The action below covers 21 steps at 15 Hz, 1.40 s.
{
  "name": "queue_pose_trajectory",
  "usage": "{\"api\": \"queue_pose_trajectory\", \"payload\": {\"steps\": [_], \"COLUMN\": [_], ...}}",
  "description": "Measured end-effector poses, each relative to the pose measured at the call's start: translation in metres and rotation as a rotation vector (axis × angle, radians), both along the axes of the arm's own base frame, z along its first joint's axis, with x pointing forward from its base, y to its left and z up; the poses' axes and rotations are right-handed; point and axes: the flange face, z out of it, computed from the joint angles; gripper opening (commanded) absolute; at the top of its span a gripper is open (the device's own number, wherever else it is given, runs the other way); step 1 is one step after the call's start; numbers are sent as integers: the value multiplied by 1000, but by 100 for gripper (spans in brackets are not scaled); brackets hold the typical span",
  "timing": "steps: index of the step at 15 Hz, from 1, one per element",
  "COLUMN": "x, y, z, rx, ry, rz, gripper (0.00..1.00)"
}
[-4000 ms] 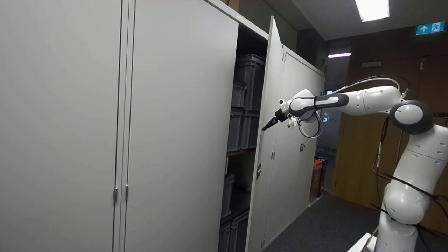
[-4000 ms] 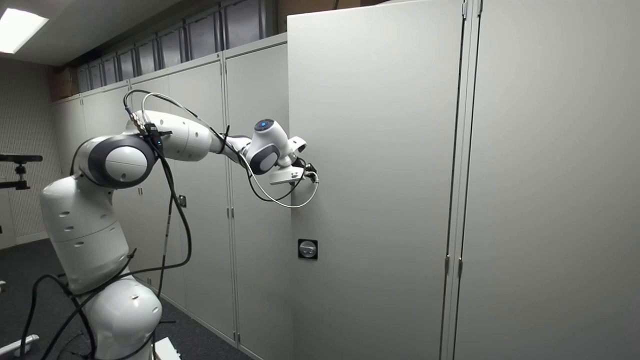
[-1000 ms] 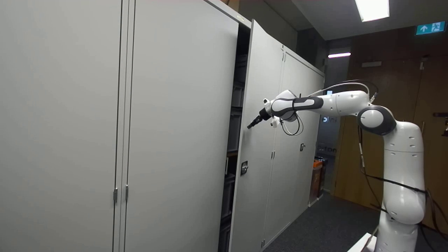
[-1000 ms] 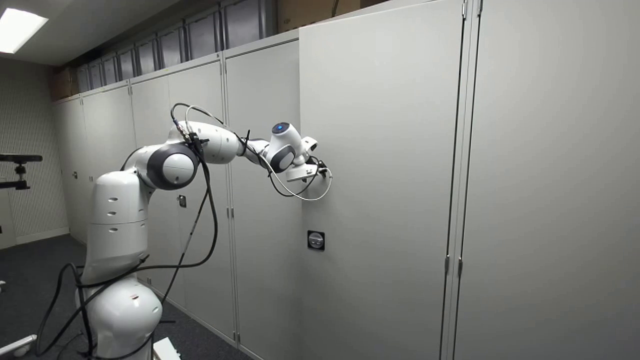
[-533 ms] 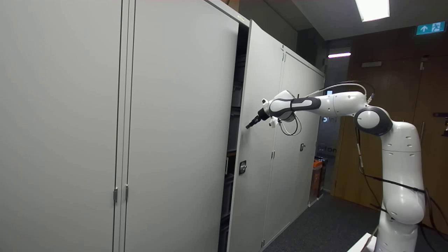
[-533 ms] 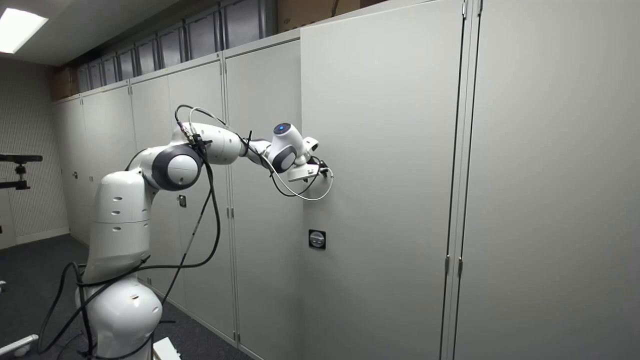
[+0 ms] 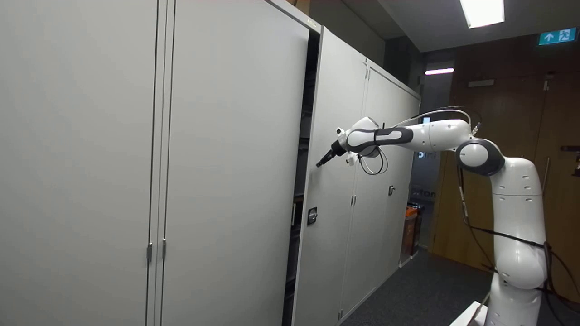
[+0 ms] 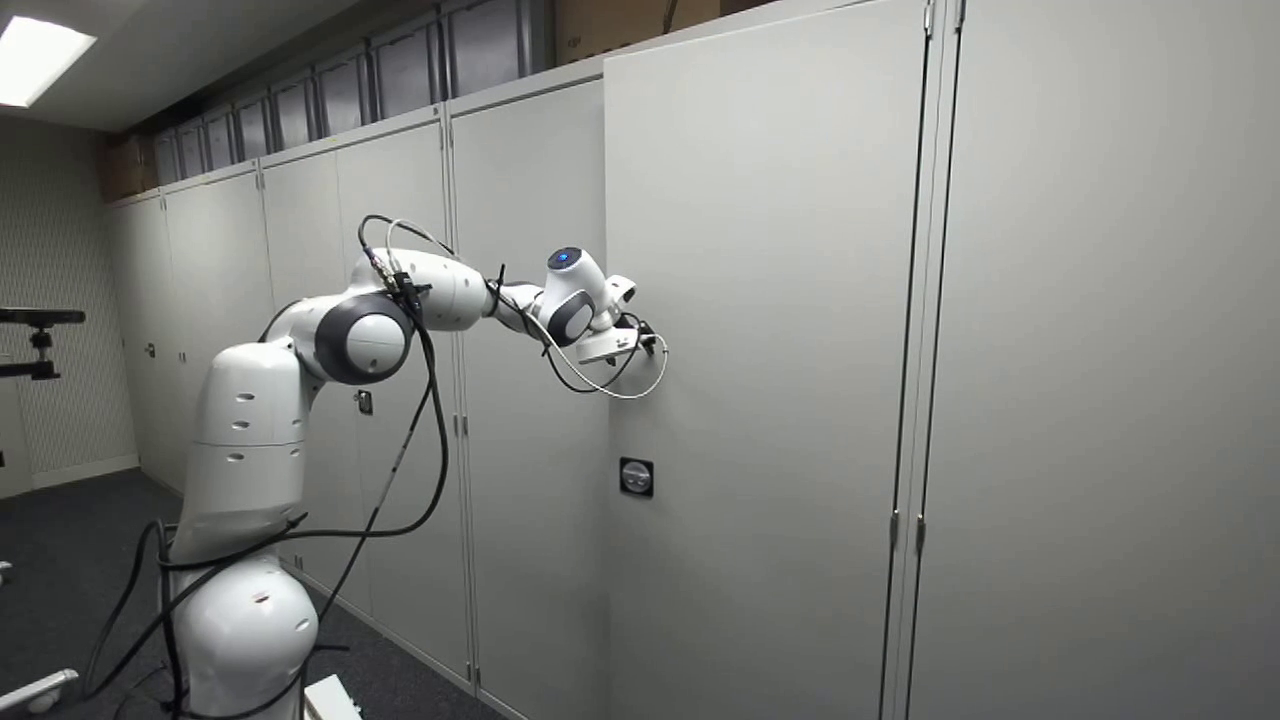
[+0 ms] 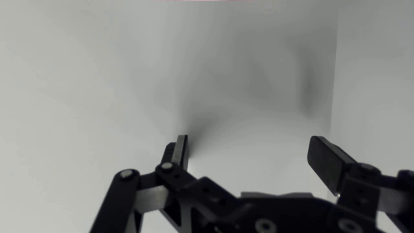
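Observation:
My gripper (image 9: 249, 142) is open and empty in the wrist view, its two black fingers wide apart. It faces a plain light grey cabinet door (image 9: 97, 81), close to the door's free edge. In an exterior view the gripper (image 7: 318, 164) points down at the door (image 7: 337, 99), its tips at or very near the surface; exact contact cannot be told. The door stands slightly ajar, with a narrow dark gap (image 7: 300, 181) beside it. A black latch (image 7: 312, 216) sits on the door below the gripper; the latch also shows in an exterior view (image 8: 636, 477), where the fingers are mostly hidden.
A shut neighbouring cabinet door (image 7: 226, 158) stands across the gap. More grey cabinets (image 8: 395, 250) line the wall, with grey boxes (image 8: 400, 80) and a cardboard box (image 8: 630, 25) on top. An orange-lidded bin (image 7: 410, 213) stands past the cabinets. Loose cables (image 8: 440, 450) hang from the arm.
Over four seconds the door has swung inward with my gripper at it, and the gap has narrowed so the grey boxes inside barely show. In the last second the movement is small.

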Motion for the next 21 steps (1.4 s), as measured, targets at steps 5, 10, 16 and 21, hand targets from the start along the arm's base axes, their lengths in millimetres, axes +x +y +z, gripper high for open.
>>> {"api": "queue_pose_trajectory", "payload": {"steps": [5, 10, 16, 21], "x": [6, 13, 21, 26], "y": [6, 9, 12, 14], "z": [-4, -8, -16, -18], "rx": [-21, -30, -43, -46], "ry": [3, 14, 52, 79], "rz": [14, 23, 34, 42], "gripper": [100, 100, 100, 100]}}
